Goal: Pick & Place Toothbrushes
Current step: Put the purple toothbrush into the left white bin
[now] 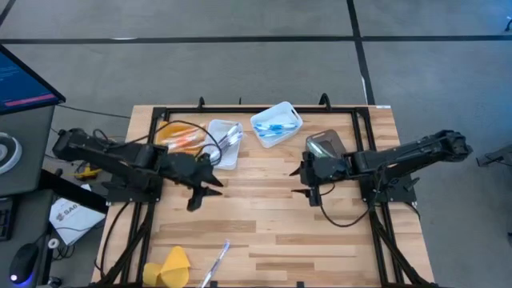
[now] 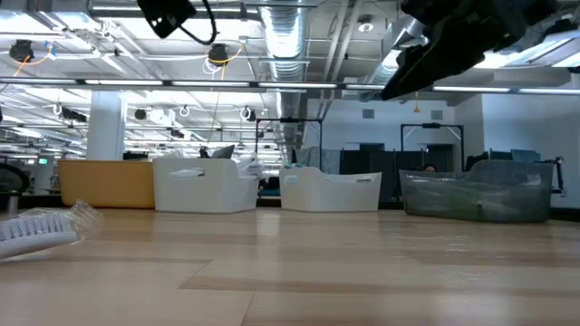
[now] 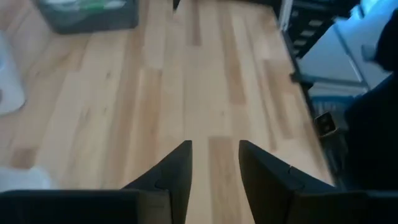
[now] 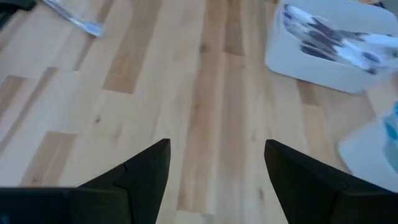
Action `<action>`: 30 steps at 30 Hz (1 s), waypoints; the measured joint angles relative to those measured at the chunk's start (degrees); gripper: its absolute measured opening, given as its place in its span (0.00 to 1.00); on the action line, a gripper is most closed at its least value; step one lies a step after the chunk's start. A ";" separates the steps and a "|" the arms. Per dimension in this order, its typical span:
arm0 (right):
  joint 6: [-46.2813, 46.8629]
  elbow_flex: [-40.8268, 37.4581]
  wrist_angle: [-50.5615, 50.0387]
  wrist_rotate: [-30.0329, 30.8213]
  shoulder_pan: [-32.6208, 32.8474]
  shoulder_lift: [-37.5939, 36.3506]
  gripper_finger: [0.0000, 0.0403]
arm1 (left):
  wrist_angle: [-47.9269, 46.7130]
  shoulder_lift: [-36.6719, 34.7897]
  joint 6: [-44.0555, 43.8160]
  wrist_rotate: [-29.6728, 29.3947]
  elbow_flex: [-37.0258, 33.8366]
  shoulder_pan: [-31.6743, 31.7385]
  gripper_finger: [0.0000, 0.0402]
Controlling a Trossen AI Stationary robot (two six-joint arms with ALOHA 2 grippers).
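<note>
The table (image 1: 264,216) is pale wooden planking with visible grain and a smooth, faintly shiny finish. At its far edge, the bins look like plastic: an orange bin (image 1: 178,134), two glossy white bins (image 1: 276,124), and a translucent grey bin (image 1: 326,146). A yellow cloth-like lump (image 1: 168,268) lies crumpled at the near edge, beside a toothbrush (image 1: 216,264) in clear crinkly wrapping.

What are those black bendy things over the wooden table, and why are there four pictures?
They are two robot arms, each ending in a two-finger gripper. One picture looks down from above, one looks level across the table, and two come from cameras on the arms' wrists. The left gripper and the right gripper both hang over the bare middle of the wooden table, fingers apart, holding nothing. Along the far edge stand four bins: an orange bin, a white bin, a white bin with blue toothbrushes and a grey bin. Near the front edge lie one loose toothbrush and a yellow lump.
</note>
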 joint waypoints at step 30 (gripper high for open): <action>9.94 -11.54 24.31 -0.02 11.22 0.26 0.63 | 22.11 28.50 -7.34 -6.93 13.34 -26.33 0.28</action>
